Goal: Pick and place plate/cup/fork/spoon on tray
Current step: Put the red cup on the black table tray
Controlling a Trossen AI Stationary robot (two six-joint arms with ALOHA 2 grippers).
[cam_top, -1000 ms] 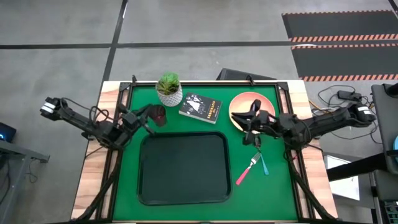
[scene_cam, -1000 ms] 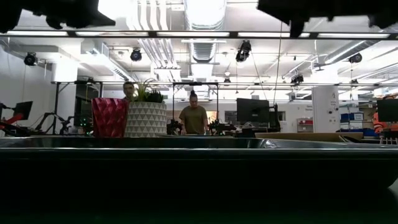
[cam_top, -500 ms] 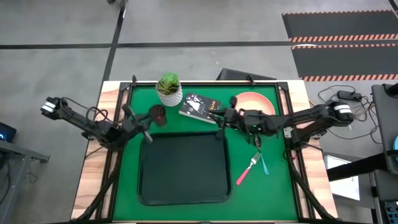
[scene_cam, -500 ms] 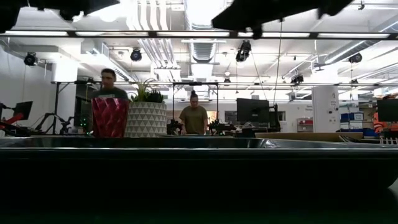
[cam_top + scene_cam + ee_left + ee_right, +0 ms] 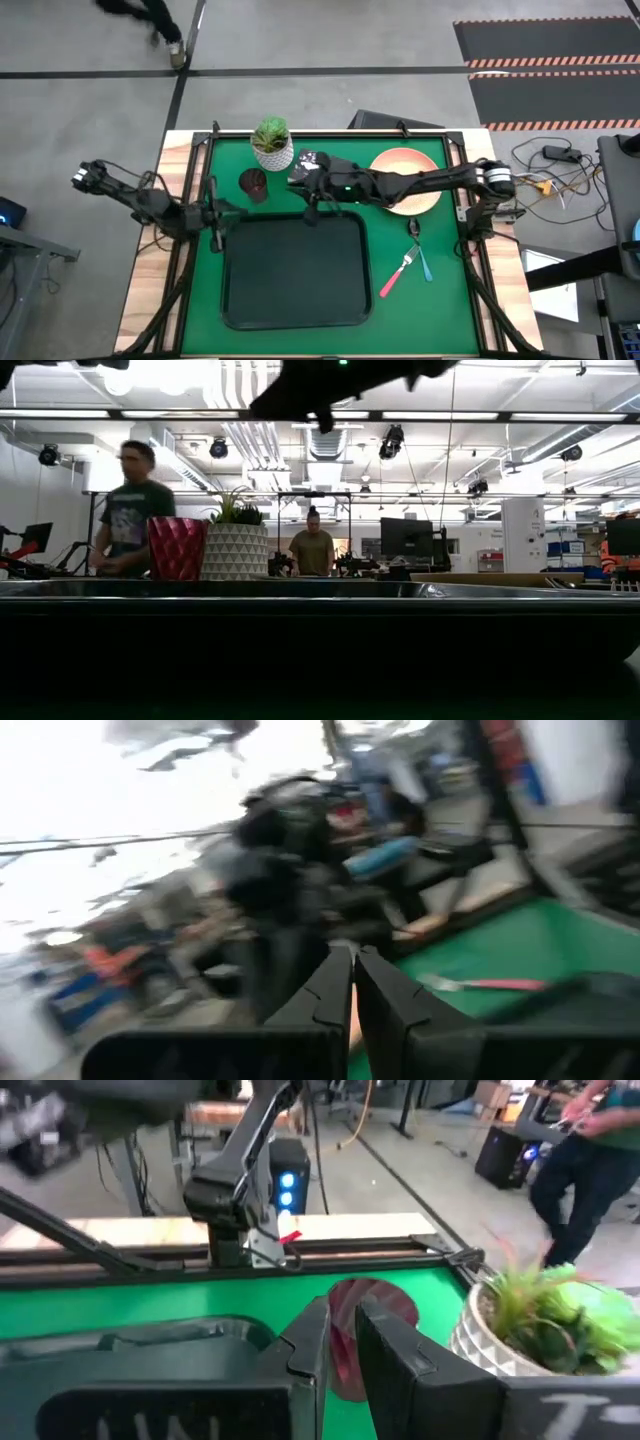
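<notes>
The maroon cup (image 5: 253,184) stands on the green mat left of the plant pot; it also shows in the low view (image 5: 176,548). My right gripper (image 5: 312,212), a narrow gap between its fingers, hovers over the far rim of the black tray (image 5: 232,300), right of the cup and apart from it. In the right wrist view the cup (image 5: 395,1302) lies just beyond this gripper (image 5: 342,1320). My left gripper (image 5: 216,242) is shut and empty at the tray's far left corner. The pink plate (image 5: 405,160), the pink-handled fork (image 5: 395,275) and the blue-handled spoon (image 5: 421,255) lie on the mat at the right.
A white pot with a green plant (image 5: 271,143) stands behind the cup. A small black book (image 5: 304,158) lies right of it, mostly under my right arm, which also crosses the plate. People move in the room beyond the table (image 5: 128,510).
My right gripper has swept from above the plate toward the table's left, past the book, to the tray's far rim near the cup. My left gripper has drawn back from beside the cup and swung toward the near edge. Nothing on the table has moved.
</notes>
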